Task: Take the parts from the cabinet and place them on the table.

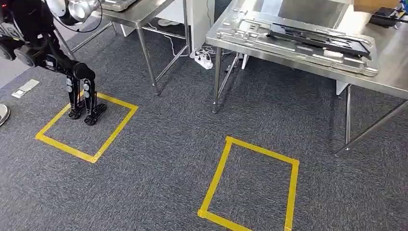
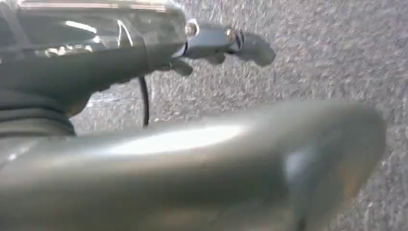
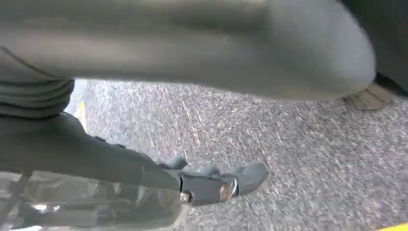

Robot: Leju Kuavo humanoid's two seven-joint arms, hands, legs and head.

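I see my left hand (image 2: 159, 53) and right hand (image 3: 144, 183) above grey carpet (image 1: 159, 159), both open and empty. Farther right, a large stamped metal part (image 1: 293, 43) lies on the steel table (image 1: 389, 62).

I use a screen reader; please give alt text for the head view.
A large pressed metal part lies on a steel table at upper right. Two yellow tape squares mark the grey carpet; another robot stands in the left one.
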